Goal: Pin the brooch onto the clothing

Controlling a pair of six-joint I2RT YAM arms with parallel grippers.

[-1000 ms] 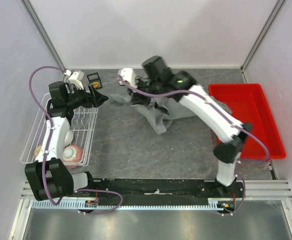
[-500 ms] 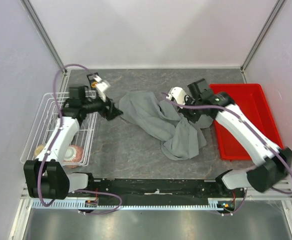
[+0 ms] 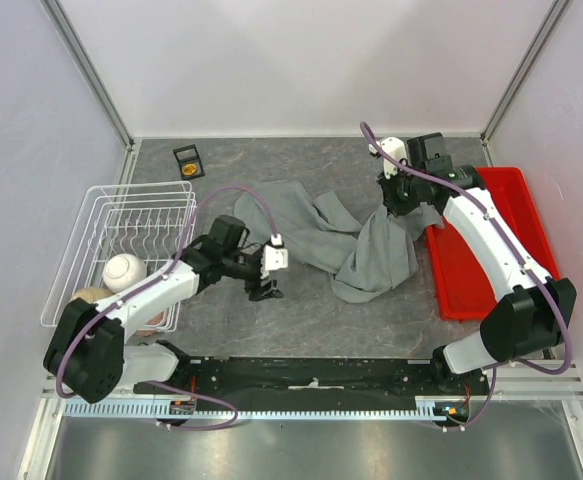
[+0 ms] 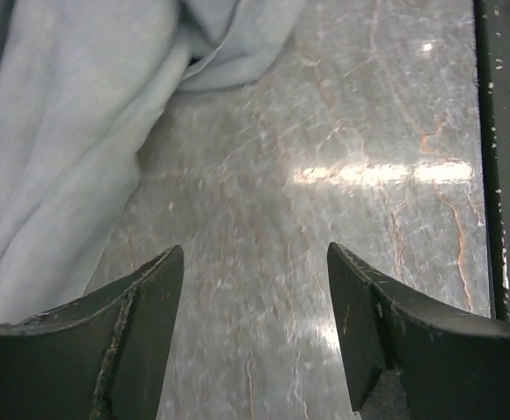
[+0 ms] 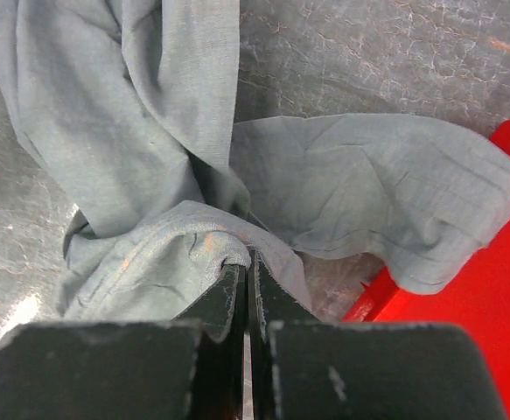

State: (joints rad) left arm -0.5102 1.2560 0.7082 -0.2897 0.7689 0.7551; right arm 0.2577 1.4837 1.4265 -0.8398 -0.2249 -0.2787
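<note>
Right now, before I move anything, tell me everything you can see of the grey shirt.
The grey shirt looks like thin woven cloth. It lies crumpled in a loose, creased heap on the stone-look table, not spread flat. The right gripper is shut on a bunched fold at its far right end. One flap reaches over the rim of the red bin. The open left gripper hovers beside its near-left edge, not touching it. No collar, buttons or label can be made out.

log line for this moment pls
left gripper: open over bare table | right gripper: shut on shirt fold | brooch: far left, apart from shirt | pin: not done
</note>
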